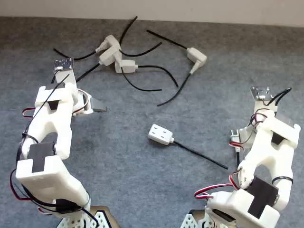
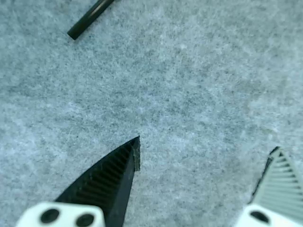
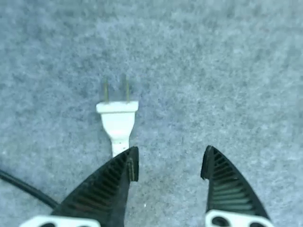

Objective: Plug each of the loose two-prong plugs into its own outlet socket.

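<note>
My right claw (image 3: 170,164) is partly open and holds nothing. It hangs low over the grey carpet (image 1: 137,185) at about 4 o'clock on the table. A loose two-prong plug (image 3: 117,120) lies flat just ahead of it, prongs pointing away from me, and the plug's cord end reaches one fingertip (image 3: 129,161). The plug sits off to that finger's side, not between the two. I judge I must shift sideways to straddle the body before I clench. That partly open spread suits the job, since it leaves room to drop around the plug's flat sides.

My left claw (image 2: 206,156) is released too, over bare carpet at about 9 o'clock, with only a black cord end (image 2: 90,16) nearby. It seems parked there to leave the middle free.

The outlet socket (image 1: 160,134) rests near the centre, and its cord trails toward 4 o'clock. It is near my right claw, so it looks the likeliest target for this plug. A tangle of white connectors (image 1: 114,59) lies at 11 o'clock and another connector (image 1: 196,56) at 1 o'clock. Those look plugged together already.
</note>
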You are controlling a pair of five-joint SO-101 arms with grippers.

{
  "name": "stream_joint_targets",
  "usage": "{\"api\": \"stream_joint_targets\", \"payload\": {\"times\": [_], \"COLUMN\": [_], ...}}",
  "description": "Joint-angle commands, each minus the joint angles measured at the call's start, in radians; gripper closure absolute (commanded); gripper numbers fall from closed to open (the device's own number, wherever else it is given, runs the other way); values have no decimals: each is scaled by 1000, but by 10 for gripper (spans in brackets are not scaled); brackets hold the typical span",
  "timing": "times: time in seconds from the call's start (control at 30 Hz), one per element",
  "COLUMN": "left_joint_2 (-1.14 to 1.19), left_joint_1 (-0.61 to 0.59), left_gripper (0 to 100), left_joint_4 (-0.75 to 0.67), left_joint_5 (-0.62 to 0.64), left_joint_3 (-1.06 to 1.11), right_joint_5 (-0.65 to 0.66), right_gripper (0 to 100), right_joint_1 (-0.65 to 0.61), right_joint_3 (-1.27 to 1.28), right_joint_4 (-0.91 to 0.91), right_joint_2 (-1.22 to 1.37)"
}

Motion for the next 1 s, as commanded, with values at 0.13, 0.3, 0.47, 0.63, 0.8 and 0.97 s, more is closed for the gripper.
{"api": "stream_joint_targets", "payload": {"times": [0.13,0.3,0.47,0.63,0.8,0.97], "left_joint_2": [-45,-45,-45,-45,-45,-45], "left_joint_1": [19,21,21,21,21,21], "left_gripper": [603,603,603,603,603,603], "left_joint_4": [-12,-12,-12,-12,-12,-12], "left_joint_5": [3,3,3,3,3,3], "left_joint_3": [-2,-2,-2,-2,-2,-2], "right_joint_5": [9,9,9,9,6,-181], "right_gripper": [789,789,789,789,789,789], "right_joint_1": [-30,-85,-87,-108,-189,-263], "right_joint_3": [31,134,259,346,397,394], "right_joint_4": [-45,-133,-295,-377,-375,-374], "right_joint_2": [-61,-76,-70,-71,-79,-81]}}
